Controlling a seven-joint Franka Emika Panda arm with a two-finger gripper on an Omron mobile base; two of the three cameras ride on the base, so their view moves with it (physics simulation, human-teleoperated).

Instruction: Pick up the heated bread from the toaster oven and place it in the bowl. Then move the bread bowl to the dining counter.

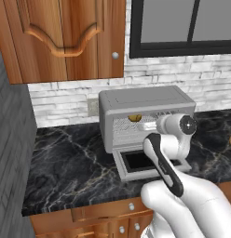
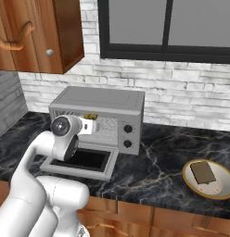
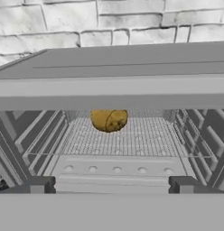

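toaster oven (image 3: 112, 67) mouth open ahead of the hand, door (image 1: 136, 162) dropped below, roof edge close above, rack walls flanking both sides

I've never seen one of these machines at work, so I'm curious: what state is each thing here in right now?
Toaster oven: door dropped open, flat on the counter.
Bread: on the wire rack inside the oven, untouched.
Gripper: open, empty, aimed at the bread from the oven's mouth.
Bowl: on the counter right of the oven, holding a flat dark brown piece.
Cabinet door: shut.
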